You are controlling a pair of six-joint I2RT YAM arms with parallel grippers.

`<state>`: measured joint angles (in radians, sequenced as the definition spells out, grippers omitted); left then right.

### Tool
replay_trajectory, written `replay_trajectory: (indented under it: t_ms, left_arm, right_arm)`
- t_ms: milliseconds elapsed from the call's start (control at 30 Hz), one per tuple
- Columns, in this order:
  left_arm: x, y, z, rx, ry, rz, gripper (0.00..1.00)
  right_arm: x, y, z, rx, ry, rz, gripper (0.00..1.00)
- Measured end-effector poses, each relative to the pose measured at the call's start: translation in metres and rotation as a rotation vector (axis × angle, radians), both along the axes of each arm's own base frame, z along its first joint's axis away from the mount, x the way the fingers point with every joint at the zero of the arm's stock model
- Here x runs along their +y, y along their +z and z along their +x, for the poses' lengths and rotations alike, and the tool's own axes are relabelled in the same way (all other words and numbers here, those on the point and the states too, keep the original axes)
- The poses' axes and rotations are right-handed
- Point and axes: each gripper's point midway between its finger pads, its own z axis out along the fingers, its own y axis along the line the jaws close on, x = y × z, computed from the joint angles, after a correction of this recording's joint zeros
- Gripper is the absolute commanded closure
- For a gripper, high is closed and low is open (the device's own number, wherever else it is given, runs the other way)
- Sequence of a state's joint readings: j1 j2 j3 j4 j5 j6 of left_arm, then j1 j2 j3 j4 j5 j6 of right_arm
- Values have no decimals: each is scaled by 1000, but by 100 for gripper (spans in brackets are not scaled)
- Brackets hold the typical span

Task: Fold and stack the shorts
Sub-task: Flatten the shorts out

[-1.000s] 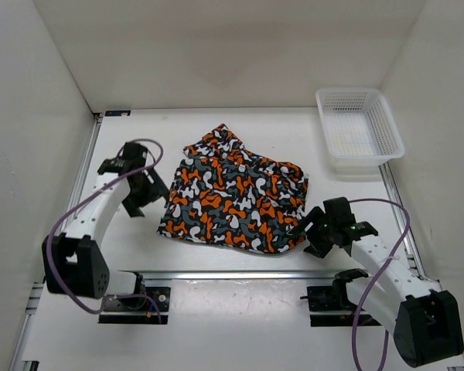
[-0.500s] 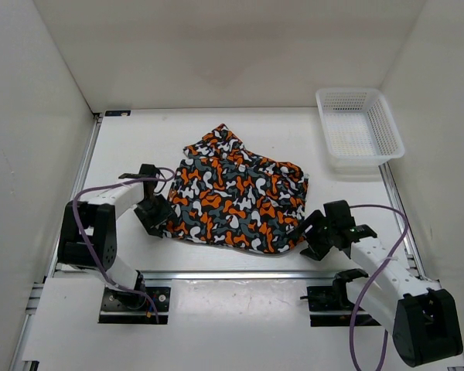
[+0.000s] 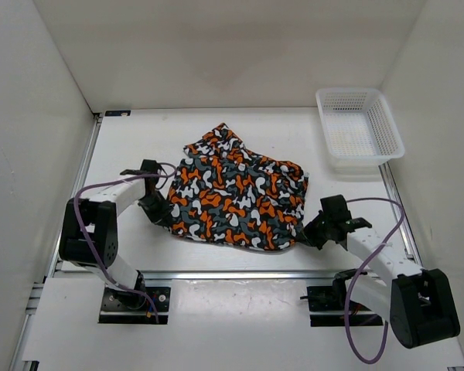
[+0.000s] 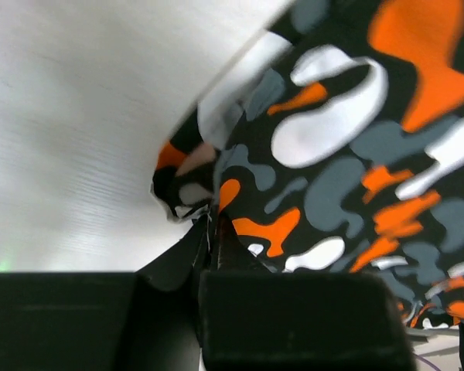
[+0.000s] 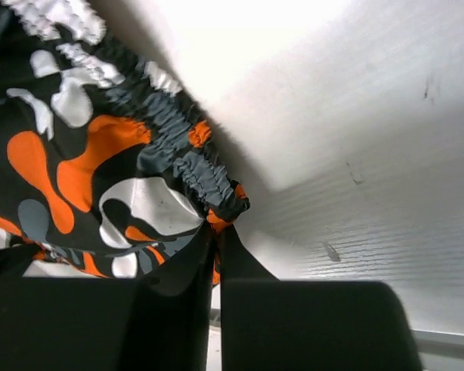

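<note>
The shorts (image 3: 236,193), printed in orange, black, grey and white blotches, lie crumpled flat in the middle of the table. My left gripper (image 3: 164,214) sits at their near-left corner, shut on the cloth edge; in the left wrist view the shorts (image 4: 356,147) bunch into a small tuft right at the closed gripper (image 4: 211,220). My right gripper (image 3: 308,229) is at the near-right corner, shut on the gathered waistband; in the right wrist view the shorts (image 5: 100,162) fill the left side and the elastic end is pinched in the gripper (image 5: 219,229).
A white mesh basket (image 3: 359,131) stands at the back right of the table. White walls close in the left, right and back. A metal rail (image 3: 232,273) with the arm bases runs along the near edge.
Both grippers closed on the shorts' near corners. The left arm swung down and in to the left corner; the right gripper barely moved, just closing on the waistband end. The near hem has shifted slightly.
</note>
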<state>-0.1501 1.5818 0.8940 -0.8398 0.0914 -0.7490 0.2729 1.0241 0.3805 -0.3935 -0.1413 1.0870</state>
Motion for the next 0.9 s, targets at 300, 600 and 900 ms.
replay_trajectory:
  t_ms: [300, 600, 900]
  left_arm:
    - [-11, 150, 90, -366, -12, -35, 90]
    - [3, 446, 75, -1180, -2, -100, 90]
    - [20, 595, -91, -1719, -31, -170, 90]
  right_arm:
    - [0, 138, 93, -368, 83, -115, 100]
    - [-9, 395, 102, -994, 203, -215, 100]
    - [-3, 519, -17, -1435, 416, -139, 100]
